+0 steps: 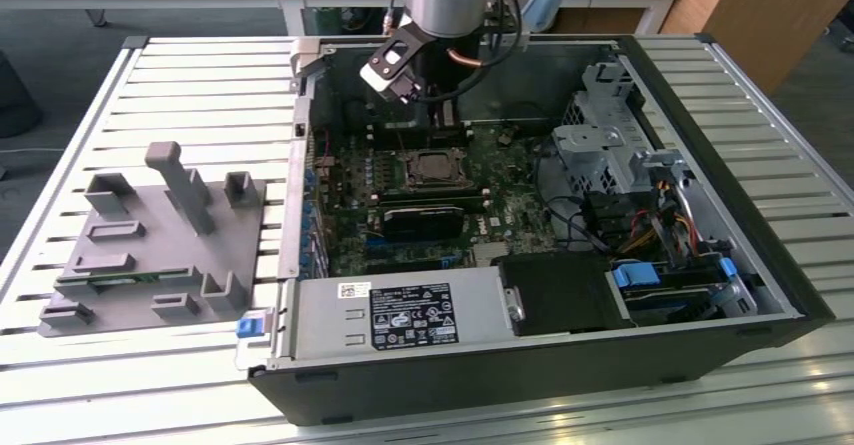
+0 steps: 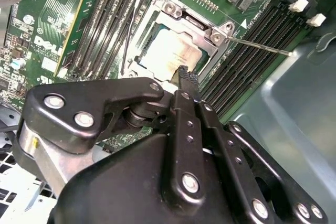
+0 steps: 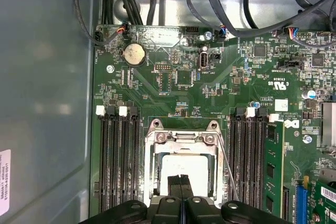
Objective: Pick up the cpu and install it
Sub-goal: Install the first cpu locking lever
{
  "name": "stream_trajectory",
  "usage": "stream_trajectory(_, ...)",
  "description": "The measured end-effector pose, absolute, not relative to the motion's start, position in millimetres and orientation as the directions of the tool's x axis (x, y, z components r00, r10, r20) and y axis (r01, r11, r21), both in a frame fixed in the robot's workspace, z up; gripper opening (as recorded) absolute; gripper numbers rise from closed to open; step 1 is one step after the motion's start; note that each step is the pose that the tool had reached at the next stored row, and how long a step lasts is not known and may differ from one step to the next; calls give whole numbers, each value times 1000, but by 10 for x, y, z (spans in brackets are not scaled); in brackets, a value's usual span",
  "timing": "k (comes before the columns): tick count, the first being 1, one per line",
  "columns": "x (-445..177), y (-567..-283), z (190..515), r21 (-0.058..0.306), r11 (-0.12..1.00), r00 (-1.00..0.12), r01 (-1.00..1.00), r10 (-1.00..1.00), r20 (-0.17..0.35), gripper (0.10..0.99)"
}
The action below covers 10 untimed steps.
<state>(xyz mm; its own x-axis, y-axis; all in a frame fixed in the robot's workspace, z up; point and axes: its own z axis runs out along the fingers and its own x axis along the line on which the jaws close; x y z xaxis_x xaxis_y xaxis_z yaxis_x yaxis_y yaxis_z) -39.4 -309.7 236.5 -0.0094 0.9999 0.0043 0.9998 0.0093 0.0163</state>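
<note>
The cpu (image 1: 430, 168) lies flat inside the metal-framed socket (image 1: 433, 151) on the motherboard of an open computer case. Its silver-grey top shows in both wrist views (image 2: 170, 56) (image 3: 185, 167), with the socket frame (image 3: 182, 138) around it. My gripper (image 1: 446, 113) hangs just above the socket's far side, inside the case. Its two black fingers (image 3: 180, 188) are pressed together with nothing between them, and the fingertips (image 2: 185, 73) hover over the cpu's edge without clearly touching it.
A thin socket lever (image 2: 260, 46) sticks out beside the memory slots (image 3: 118, 156). An expansion card sits nearer than the socket. The power supply (image 1: 400, 315), drive cage (image 1: 601, 150) and cables crowd the case. A grey fixture tray (image 1: 147, 255) lies on the slatted table.
</note>
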Motion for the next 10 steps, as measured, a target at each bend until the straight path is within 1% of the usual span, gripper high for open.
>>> stream_trajectory(10,-393,-3097,2410,16,9,-9,1000,1000,4,106)
